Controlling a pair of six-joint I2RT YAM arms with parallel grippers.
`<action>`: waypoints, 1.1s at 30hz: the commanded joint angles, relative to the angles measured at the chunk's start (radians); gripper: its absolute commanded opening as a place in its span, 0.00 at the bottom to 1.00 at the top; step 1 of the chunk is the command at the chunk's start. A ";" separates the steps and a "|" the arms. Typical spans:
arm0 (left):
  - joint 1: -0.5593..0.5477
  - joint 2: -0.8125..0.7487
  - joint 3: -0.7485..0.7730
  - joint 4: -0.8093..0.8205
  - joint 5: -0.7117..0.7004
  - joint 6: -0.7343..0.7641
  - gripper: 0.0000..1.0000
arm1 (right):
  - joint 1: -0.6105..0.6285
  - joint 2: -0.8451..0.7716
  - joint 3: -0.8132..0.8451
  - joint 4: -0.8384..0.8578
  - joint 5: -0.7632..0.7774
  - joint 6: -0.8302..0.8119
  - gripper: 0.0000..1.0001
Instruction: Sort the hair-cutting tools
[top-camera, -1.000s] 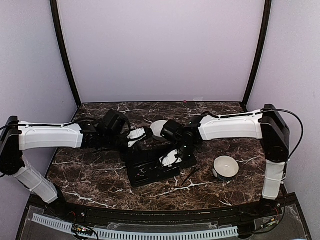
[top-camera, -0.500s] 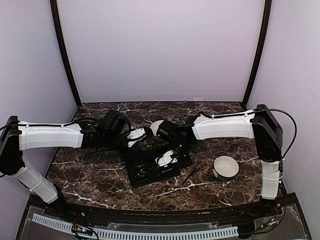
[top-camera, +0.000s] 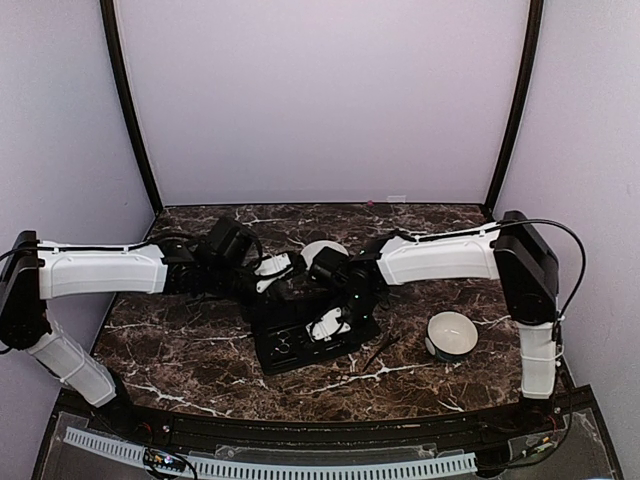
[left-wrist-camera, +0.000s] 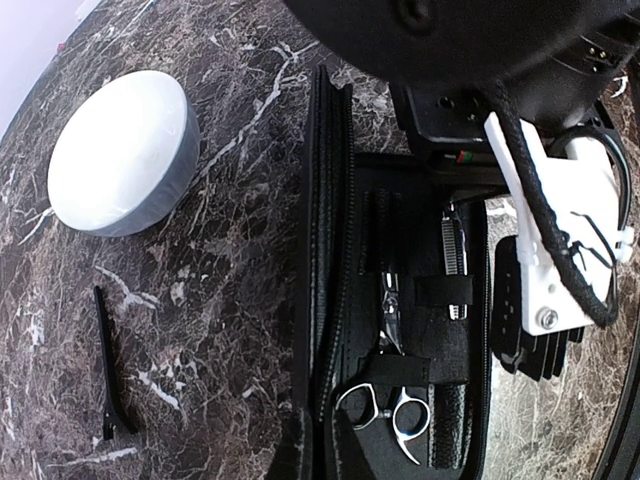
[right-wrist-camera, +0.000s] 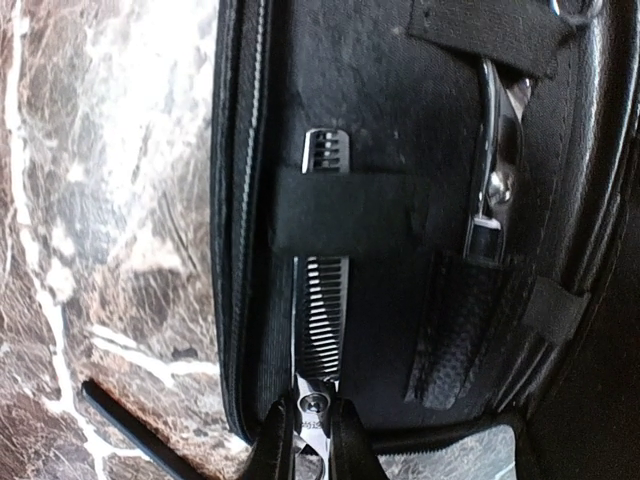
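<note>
Right gripper (right-wrist-camera: 307, 452) clenched on thinning shears (right-wrist-camera: 322, 300) at the pivot. The blade lies under elastic strap (right-wrist-camera: 345, 215) in open case (right-wrist-camera: 400, 100). Step: insertion. Next, I judge: push shears further under strap, then let go. Left gripper (top-camera: 285, 268): closed.

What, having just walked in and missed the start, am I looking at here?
The right hand pinches the pivot end of the toothed shears, strapped inside the open black case. The left hand is at the case's far edge; its grip is closed. Silver ring-handled scissors are strapped in too, and a slim black stick lies on the table.
</note>
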 joint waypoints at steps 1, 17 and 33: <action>0.004 0.013 0.025 -0.016 0.083 -0.024 0.00 | 0.019 0.025 0.030 0.027 -0.036 -0.002 0.00; 0.021 0.039 0.039 -0.031 0.105 -0.028 0.00 | 0.067 0.087 0.098 0.051 -0.114 0.013 0.00; 0.022 0.050 0.050 -0.043 0.116 -0.028 0.00 | 0.107 0.122 0.146 0.102 -0.126 0.151 0.02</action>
